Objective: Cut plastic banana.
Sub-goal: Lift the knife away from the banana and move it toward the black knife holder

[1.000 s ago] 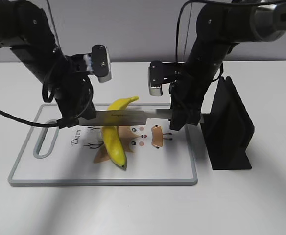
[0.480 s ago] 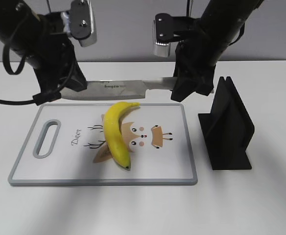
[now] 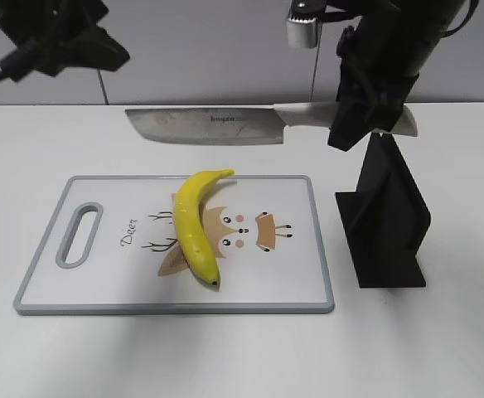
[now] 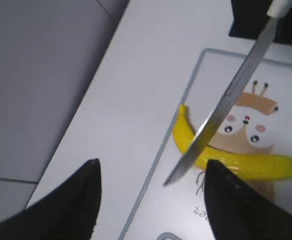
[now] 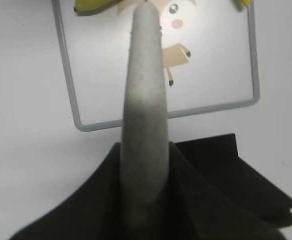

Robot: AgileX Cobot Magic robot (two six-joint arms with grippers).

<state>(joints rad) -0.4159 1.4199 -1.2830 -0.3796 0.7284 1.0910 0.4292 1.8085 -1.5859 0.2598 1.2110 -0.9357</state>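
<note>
Right claw [image 3: 366, 124] grips the steel knife [image 3: 213, 126] above the glossy yellow plastic banana [image 3: 195, 224]; left claw [image 4: 151, 200] gapes, holding nothing.

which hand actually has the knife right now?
The right hand: it grips the knife by its pale handle, blade level above the cutting board. The left hand is open, holding nothing.
</note>
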